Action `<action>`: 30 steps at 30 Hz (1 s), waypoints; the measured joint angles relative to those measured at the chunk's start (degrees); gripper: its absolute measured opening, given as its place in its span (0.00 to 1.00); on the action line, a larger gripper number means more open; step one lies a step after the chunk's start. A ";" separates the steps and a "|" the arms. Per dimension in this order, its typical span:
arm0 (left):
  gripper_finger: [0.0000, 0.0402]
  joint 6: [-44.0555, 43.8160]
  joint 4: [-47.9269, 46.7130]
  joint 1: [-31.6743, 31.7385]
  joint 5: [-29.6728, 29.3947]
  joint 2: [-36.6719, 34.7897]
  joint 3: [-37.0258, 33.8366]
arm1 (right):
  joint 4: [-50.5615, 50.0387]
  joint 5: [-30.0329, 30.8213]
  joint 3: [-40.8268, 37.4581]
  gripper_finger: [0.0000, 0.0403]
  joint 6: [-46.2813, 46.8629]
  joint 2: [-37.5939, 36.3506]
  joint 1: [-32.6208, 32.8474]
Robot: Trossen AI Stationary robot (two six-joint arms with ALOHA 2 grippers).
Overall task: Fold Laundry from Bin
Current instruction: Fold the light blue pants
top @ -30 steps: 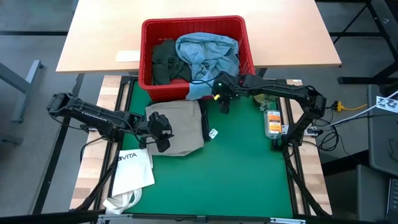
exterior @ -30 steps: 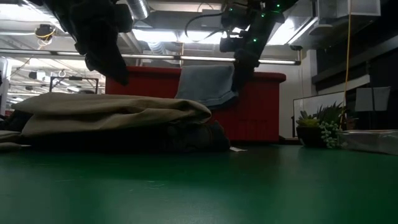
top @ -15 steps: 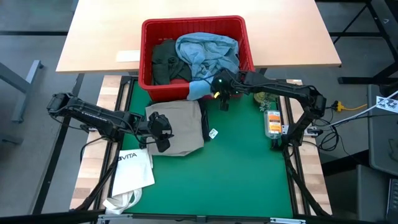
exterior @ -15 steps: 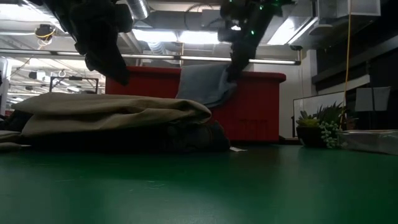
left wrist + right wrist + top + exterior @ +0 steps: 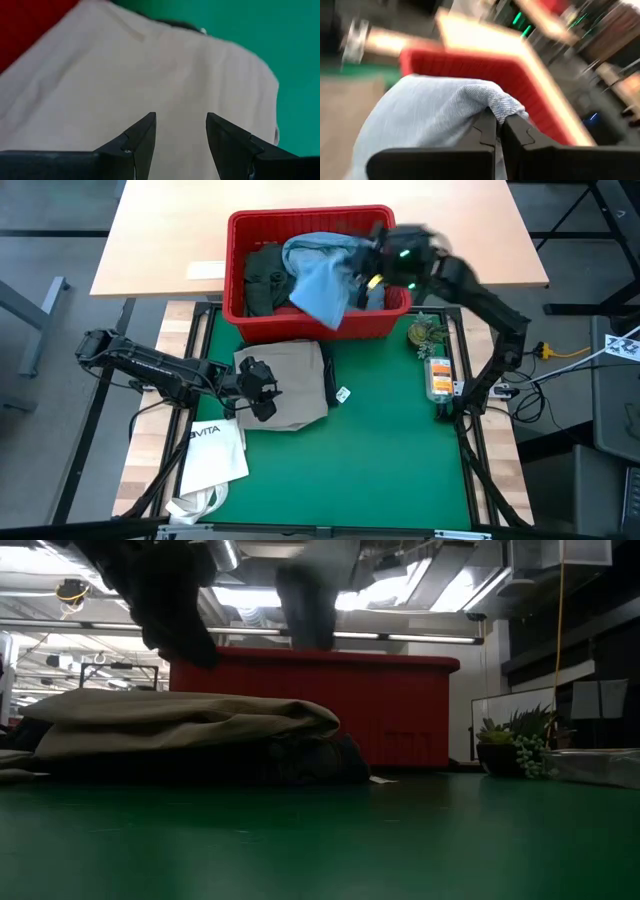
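Two arms showed in the high view. The right gripper was over the red bin, blurred, with a light blue garment hanging from it above the bin's front rim. A dark green piece lay in the bin's left half. The left gripper was over the folded khaki trousers on the green mat, just in front of the bin. A white tote bag lay near the mat's left edge.

Low view: khaki trousers lay stacked on darker cloth, the bin behind them.

Left wrist view: fingers stood apart with a clear gap, holding nothing, khaki cloth beneath.

Right wrist view: fingers were pinched together on a fold of the light blue garment, the bin beyond.
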 joint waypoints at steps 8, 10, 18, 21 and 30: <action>0.42 5.39 8.39 0.03 -9.84 0.00 0.00 | 14.06 -5.22 9.33 0.02 -0.88 -2.63 -0.04; 0.42 8.38 12.20 0.19 -13.32 0.00 0.00 | 17.72 -7.27 9.38 0.01 -0.70 -3.65 0.02; 0.42 29.19 35.31 4.66 -21.95 0.00 0.00 | 19.80 -12.79 9.55 0.02 1.02 -5.79 0.07; 0.42 35.77 42.74 7.85 -21.52 0.00 0.00 | 21.06 -16.50 9.52 0.03 3.56 -5.79 0.07; 0.42 38.49 53.16 20.62 -4.16 0.68 0.02 | 22.52 -20.84 9.52 0.03 4.09 -5.81 0.06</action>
